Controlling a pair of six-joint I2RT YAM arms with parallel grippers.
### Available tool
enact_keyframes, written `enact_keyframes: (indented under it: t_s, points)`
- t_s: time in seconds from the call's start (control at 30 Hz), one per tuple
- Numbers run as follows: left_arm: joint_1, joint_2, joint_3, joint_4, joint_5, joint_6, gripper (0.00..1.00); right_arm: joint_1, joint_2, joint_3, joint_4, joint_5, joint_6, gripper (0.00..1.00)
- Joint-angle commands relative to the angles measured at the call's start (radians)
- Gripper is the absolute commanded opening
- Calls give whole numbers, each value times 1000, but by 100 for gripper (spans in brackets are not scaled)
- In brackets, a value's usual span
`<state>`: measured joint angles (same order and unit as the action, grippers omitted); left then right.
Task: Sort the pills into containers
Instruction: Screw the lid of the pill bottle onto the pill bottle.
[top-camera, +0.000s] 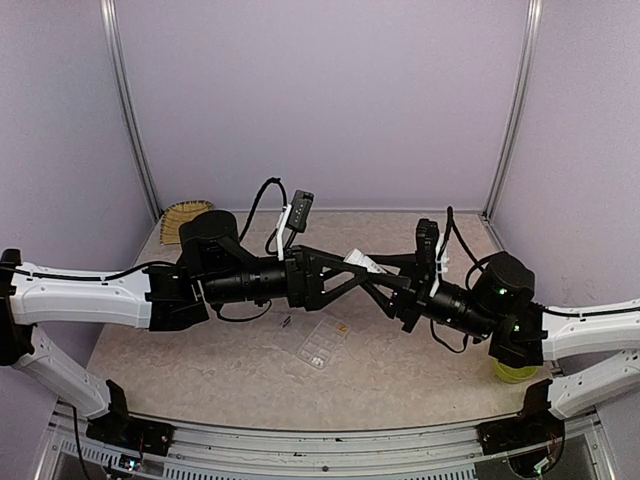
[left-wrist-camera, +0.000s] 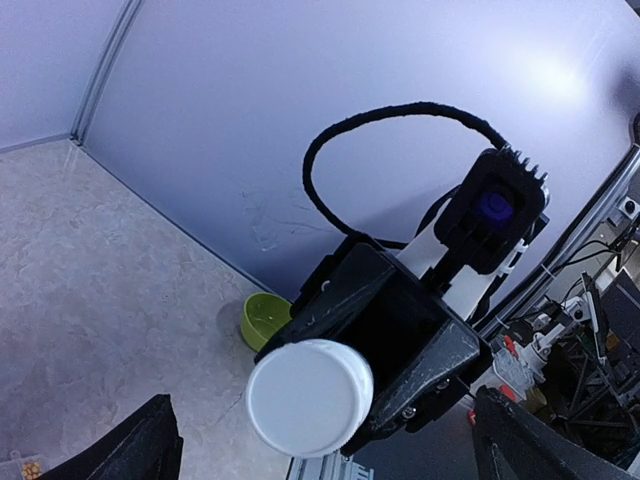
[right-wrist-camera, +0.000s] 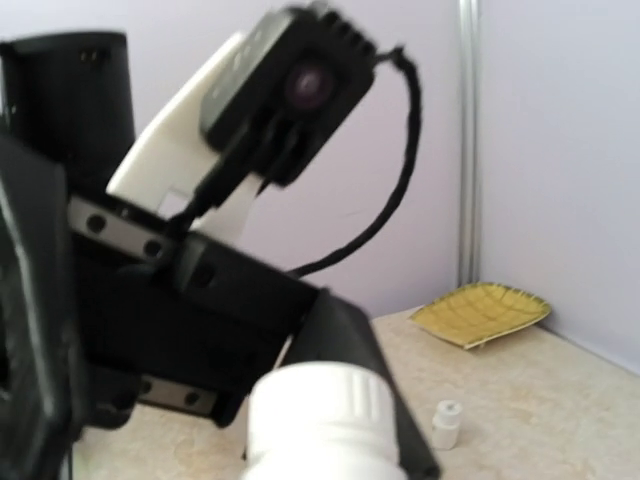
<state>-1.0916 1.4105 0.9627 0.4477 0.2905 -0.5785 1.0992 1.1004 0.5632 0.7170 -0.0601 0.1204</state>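
Presenting one white bottle (left-wrist-camera: 305, 400) in mid-air: the right tool (left-wrist-camera: 350, 375) is clenching its body above the middle of the desk (top-camera: 200, 360). The left tool (left-wrist-camera: 320, 430) is facing the bottle's round end, fingers spread wide, grasping nothing. The organizer box (top-camera: 322, 345) is lying on the desk below, orange pills (left-wrist-camera: 30, 466) sitting in one cell. Step judged: opening the bottle. The next move is likely calling for the left tool closing squarely on the cap.
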Motion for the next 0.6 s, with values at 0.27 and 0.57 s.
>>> enact_keyframes:
  t_s: [0.27, 0.57]
  points:
    - [3, -32, -8, 26, 75, -12, 99, 7, -47, -37, -32, 62, -27, 14]
    - [-5, -18, -5, 59, 109, -17, 99, 7, -17, -44, -20, 63, -12, 14]
